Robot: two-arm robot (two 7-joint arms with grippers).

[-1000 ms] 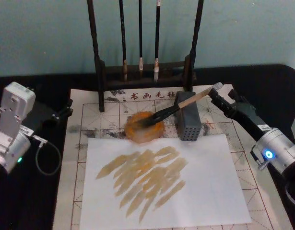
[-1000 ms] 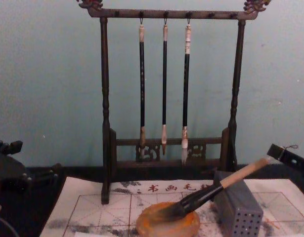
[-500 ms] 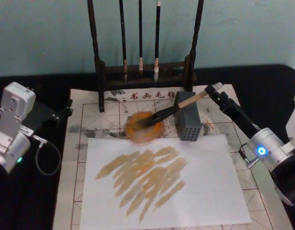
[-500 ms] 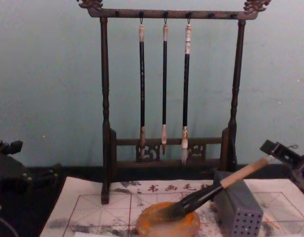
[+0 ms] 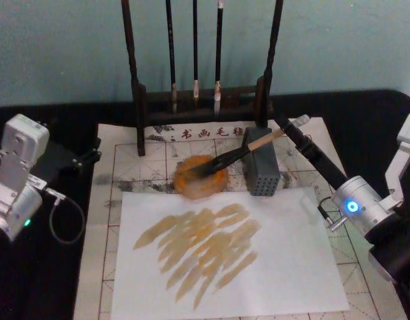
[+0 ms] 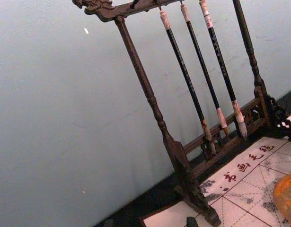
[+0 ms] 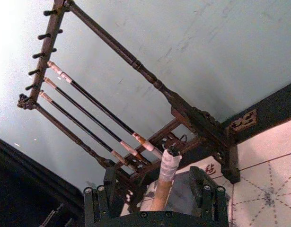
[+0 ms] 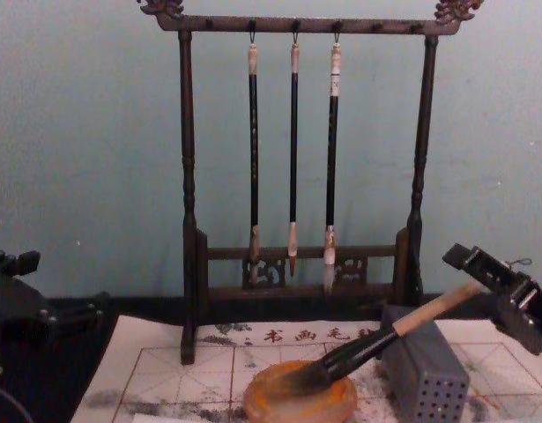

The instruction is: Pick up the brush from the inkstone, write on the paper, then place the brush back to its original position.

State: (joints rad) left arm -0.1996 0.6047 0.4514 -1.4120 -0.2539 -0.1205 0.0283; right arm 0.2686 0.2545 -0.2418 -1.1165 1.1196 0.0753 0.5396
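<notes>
**Wooden-handled brush at rest, right gripper open about its end cap**

Black cloth covers the table (image 5: 365, 113). At far left the left gripper (image 5: 90, 155) sits parked just off the edge of the paper (image 5: 125, 160); it is open. The paper is a red-gridded sheet with a row of characters along its far edge. A white sheet (image 5: 291, 267) lies on it, marked with tan strokes. Behind the paper stands a dark wooden rack (image 5: 139, 107) with three thin brushes (image 5: 195, 47) hanging from it. The inkstone (image 5: 185, 185), a round orange-brown dish, sits on the paper just beyond the white sheet. The brush (image 5: 239, 152) has its dark bristles in the dish, and its pale handle slopes up to the right across the top of a grey perforated box (image 5: 261, 170) beside the dish. At right, the right gripper (image 5: 289, 127) reaches in from the near right to the handle's white end cap. Its fingers (image 7: 198, 182) stand apart, one on each side of the cap, with a gap on both sides and nothing clamped.
</notes>
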